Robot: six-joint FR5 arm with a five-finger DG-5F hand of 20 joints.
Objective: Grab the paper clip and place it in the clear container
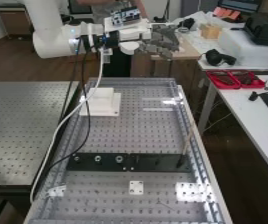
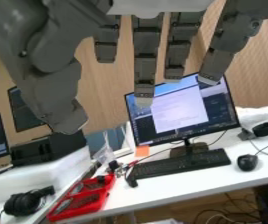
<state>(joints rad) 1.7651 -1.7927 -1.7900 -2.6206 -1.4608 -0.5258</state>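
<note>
White jointed robot arm [image 1: 50,41] holds dark grey hand [image 1: 159,42] high near far end of perforated metal bench [image 1: 134,140]; hand wide open, fingers [image 2: 144,65] straight, thumb apart, nothing held. White stepped block [image 1: 99,104] rests on bench, dark rectangular plates [image 1: 148,162] nearer camera (red plastic tray [image 1: 236,79] on white side desk [image 1: 241,107]). Whereabouts of paper clip and clear container: cannot tell.

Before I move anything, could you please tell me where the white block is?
In the high view, the white block stands towards the far end of the bench, on its left side, beyond the black plate.
</note>
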